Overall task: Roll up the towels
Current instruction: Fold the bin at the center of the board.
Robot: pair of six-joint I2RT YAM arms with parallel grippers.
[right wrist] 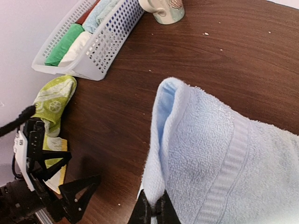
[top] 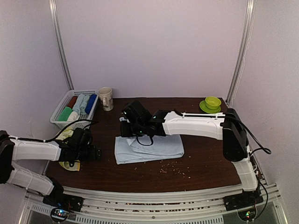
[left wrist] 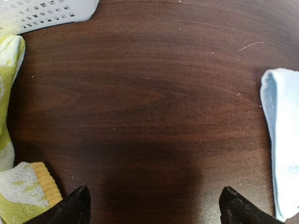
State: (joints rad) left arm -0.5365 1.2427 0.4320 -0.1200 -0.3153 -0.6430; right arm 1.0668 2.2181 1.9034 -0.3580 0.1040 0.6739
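Observation:
The pale blue towel (top: 149,147) lies folded on the dark table, its left edge lifted. My right gripper (right wrist: 154,207) is shut on a fold of that edge, and the cloth (right wrist: 219,158) rises up from its fingers. In the top view this gripper (top: 127,122) sits at the towel's far left corner. The yellow-green towel (top: 70,164) lies crumpled at the table's left edge, partly under my left arm. My left gripper (left wrist: 156,205) stands open over bare wood, with the yellow-green towel (left wrist: 18,196) on its left and the blue towel (left wrist: 285,149) on its right.
A white slatted basket (top: 58,116) with several rolled towels stands at the back left, a mug (top: 106,98) beside it. A green bowl on a plate (top: 212,103) sits at the back right. Crumbs (top: 173,169) dot the wood in front of the blue towel.

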